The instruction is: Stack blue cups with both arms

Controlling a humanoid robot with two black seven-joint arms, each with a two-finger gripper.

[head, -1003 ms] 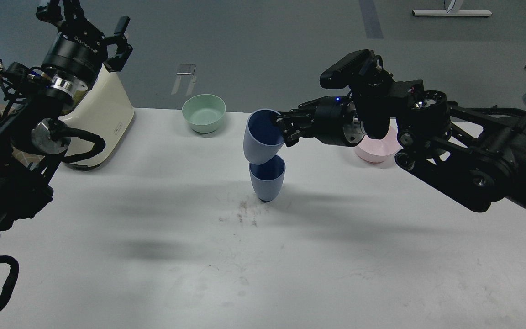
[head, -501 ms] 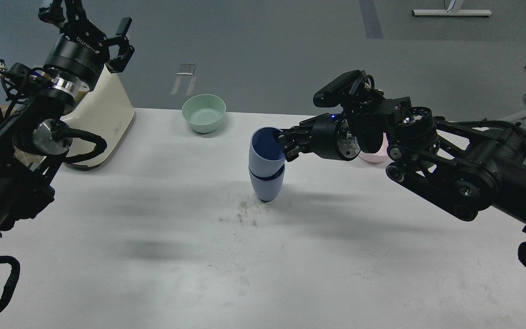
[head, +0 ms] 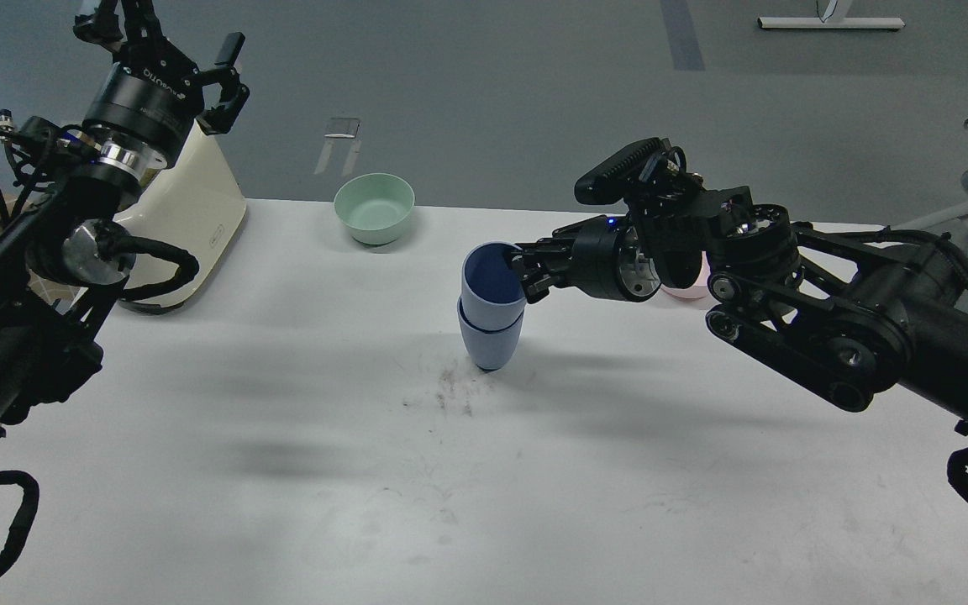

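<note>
Two blue cups stand nested near the table's middle. The lower cup (head: 491,343) stands upright on the white table (head: 282,470). The upper cup (head: 488,290) sits inside it, leaning slightly right, its dark inside showing. My right gripper (head: 524,270) reaches in from the right and has opened slightly at the upper cup's right rim, one finger inside and one outside. My left gripper (head: 169,42) is raised high at the far left, above a cream appliance, with its fingers spread and nothing in them.
A mint-green bowl (head: 374,207) stands at the table's back edge. A pink bowl (head: 686,290) is mostly hidden behind my right arm. A cream appliance (head: 186,218) stands at the back left. Dark scuff marks (head: 450,393) lie just in front of the cups.
My right gripper has lowered the upper cup from above the lower cup down into it. The right arm has dropped with it. The left arm has barely moved.
</note>
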